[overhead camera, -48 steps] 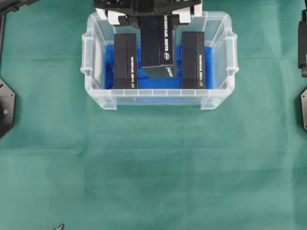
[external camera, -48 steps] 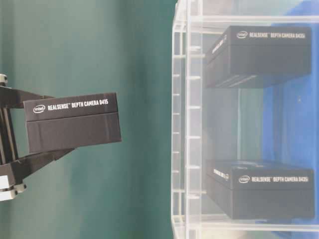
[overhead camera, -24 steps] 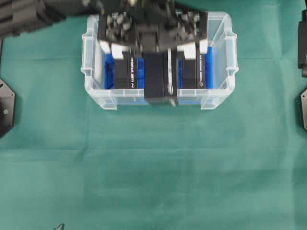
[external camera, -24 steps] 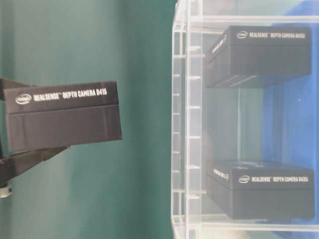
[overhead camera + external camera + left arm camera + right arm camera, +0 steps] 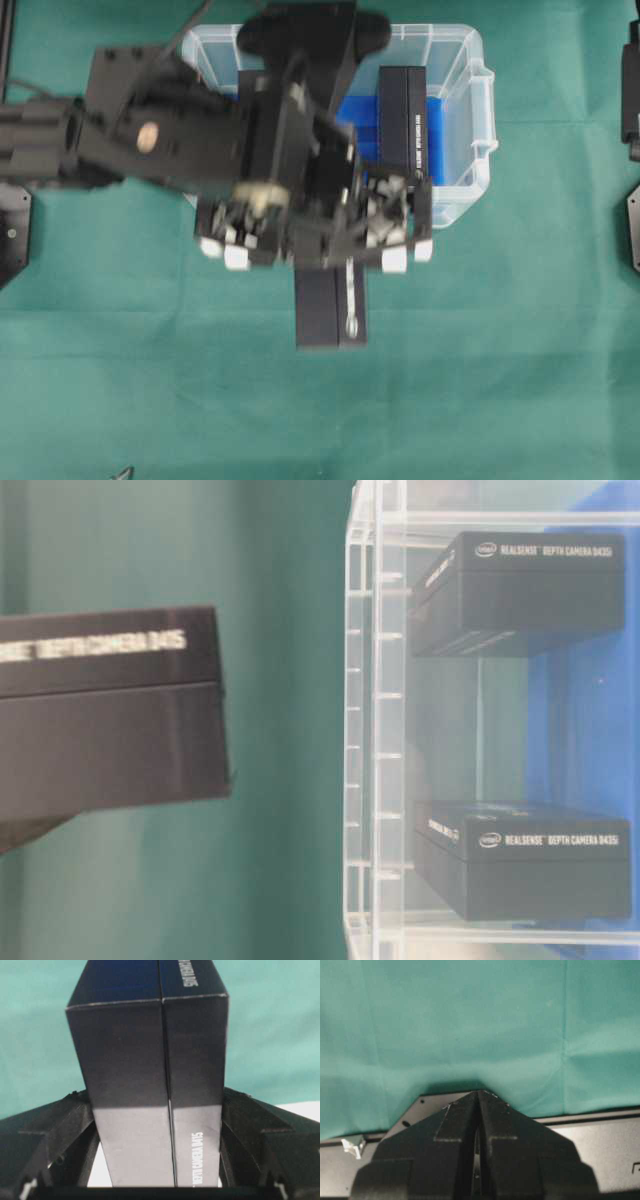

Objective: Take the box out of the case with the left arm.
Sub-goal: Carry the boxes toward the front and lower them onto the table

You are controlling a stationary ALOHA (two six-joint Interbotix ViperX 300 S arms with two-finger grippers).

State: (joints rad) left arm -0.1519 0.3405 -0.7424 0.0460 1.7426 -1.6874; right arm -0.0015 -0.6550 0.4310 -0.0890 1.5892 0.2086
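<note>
Looking from overhead, the left gripper (image 5: 318, 255) clamps the box (image 5: 331, 310) beyond the case's (image 5: 478, 120) near rim, over open green cloth (image 5: 480, 380). At table level, the box (image 5: 105, 715) hangs apart from the case wall (image 5: 365, 730); two boxes (image 5: 525, 590) remain inside. The left wrist view shows both fingers (image 5: 47, 1135) pressing the box's (image 5: 150, 1075) sides. The right gripper (image 5: 478, 1097) sits closed over cloth.

The left arm (image 5: 150, 140) is black throughout, built of blocky bar segments, with a round tan disc set into its upper face and a thin dark cable running off its top. Its gripper (image 5: 320, 245) is a black open framework carrying white fittings at both outer ends. The right gripper (image 5: 477, 1145), seen from its wrist camera, shows two matte black wedge-shaped fingers (image 5: 447, 1130).
</note>
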